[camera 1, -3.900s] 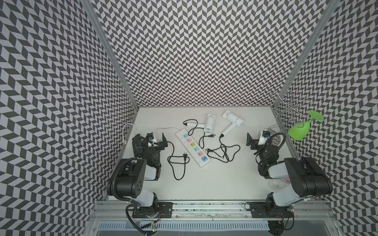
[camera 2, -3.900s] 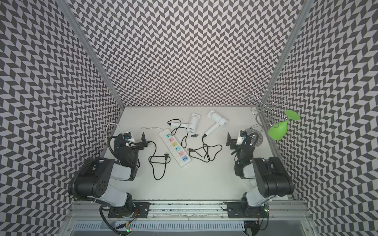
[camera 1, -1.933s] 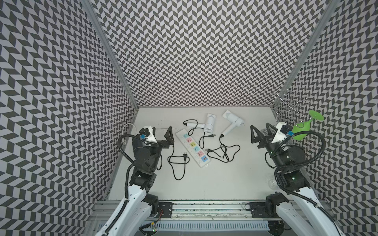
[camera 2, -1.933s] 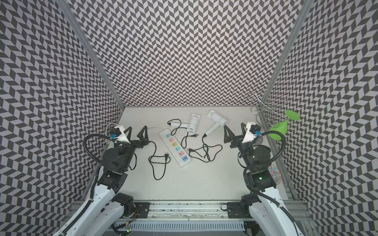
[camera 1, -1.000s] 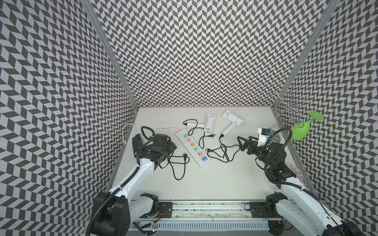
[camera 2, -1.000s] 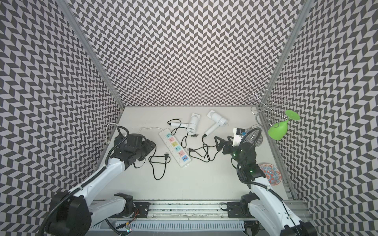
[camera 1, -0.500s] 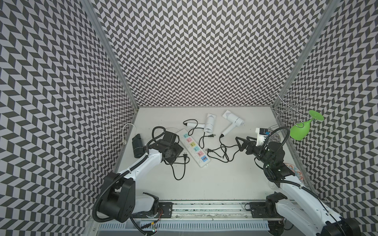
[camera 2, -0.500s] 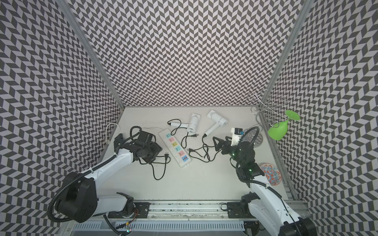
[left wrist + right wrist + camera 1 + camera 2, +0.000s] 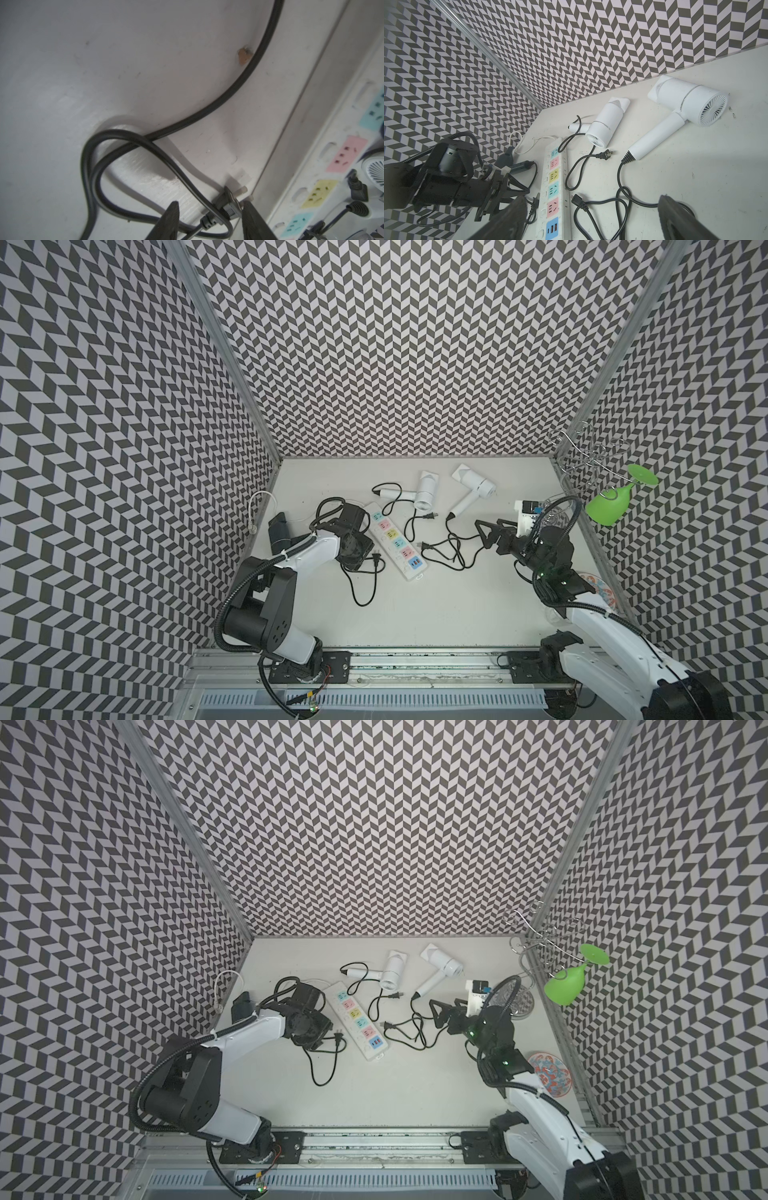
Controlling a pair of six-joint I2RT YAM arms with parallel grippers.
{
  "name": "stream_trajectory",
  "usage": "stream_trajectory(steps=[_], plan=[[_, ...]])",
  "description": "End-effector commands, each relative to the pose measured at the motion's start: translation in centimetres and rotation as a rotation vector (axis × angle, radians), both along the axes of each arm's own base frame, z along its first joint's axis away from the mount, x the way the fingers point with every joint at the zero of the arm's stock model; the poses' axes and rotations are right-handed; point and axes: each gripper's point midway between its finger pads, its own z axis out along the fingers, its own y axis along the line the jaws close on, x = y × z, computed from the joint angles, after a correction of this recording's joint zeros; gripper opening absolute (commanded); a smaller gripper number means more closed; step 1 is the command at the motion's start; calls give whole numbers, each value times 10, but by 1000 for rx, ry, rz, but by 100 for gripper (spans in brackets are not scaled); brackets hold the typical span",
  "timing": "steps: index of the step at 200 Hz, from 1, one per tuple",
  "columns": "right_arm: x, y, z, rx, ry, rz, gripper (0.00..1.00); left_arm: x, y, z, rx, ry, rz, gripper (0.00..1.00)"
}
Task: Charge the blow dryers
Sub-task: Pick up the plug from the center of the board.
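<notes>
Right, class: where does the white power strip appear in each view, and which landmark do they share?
Top view: power strip diagonal, mid-table.
Top view: likewise mid-table.
Left wrist: strip beside the black plug.
Right wrist: strip beside the left arm.
Shared landmark: its yellow socket.

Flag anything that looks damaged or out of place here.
A small brown mark, perhaps a chip, spoils the white table beside a black cord, seen in the left wrist view. Nothing else stands out.

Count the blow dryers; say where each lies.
3: one white dryer behind the power strip, another white dryer right of it, a dark dryer by the left wall, partly hidden.
</notes>
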Motion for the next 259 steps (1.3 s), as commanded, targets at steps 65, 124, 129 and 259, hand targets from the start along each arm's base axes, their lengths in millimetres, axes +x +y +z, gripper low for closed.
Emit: stream_trajectory(steps=[65,124,129,259], plan=[[3,10,22,31,-63,35,99,5,-4,-20,-5,47,22,36],[2,24,20,17,-58,75,99,2,3,9,0,-15,36,2],[2,26,20,14,-57,81,99,2,3,14,-2,-26,38,0],[-58,140,7,98,82,592,78,4,-3,95,-77,-239,-42,0]])
